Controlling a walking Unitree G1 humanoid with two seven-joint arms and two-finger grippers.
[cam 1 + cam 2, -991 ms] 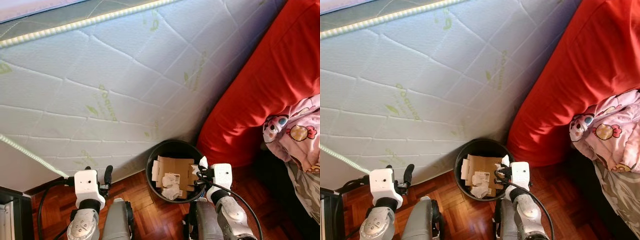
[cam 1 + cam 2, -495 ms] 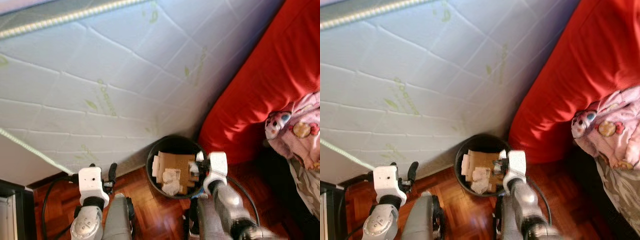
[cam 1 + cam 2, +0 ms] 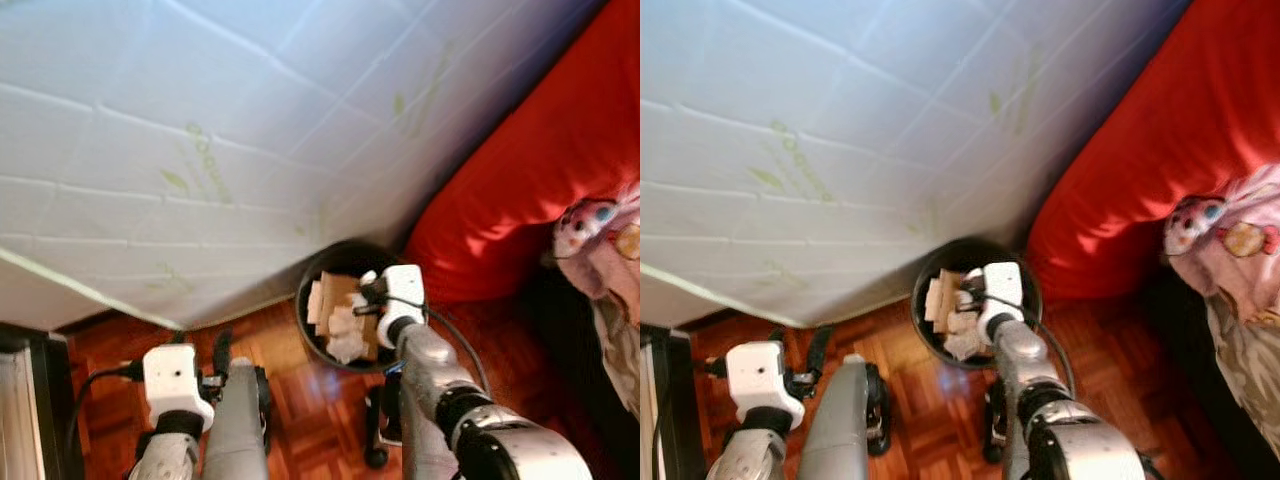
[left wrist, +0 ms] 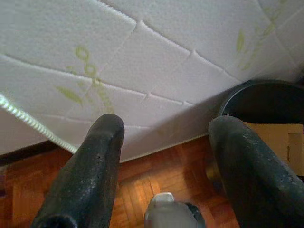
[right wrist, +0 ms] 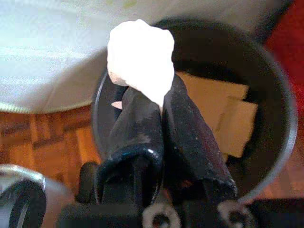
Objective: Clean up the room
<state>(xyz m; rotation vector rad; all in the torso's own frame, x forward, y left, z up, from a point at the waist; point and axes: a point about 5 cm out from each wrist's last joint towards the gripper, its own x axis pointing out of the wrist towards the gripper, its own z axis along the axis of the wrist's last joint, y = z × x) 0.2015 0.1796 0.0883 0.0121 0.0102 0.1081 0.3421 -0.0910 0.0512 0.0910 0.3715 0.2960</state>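
Right gripper over the black trash bin, fingers pinched tight on a crumpled white paper wad that sticks out past the fingertips above the bin's mouth. Inside the bin, brown cardboard pieces and more white paper scraps; bin on the parquet floor, tucked where the quilted white mattress meets the red cushion. Left gripper low beside the mattress, away from the bin, fingers spread wide with nothing between them.
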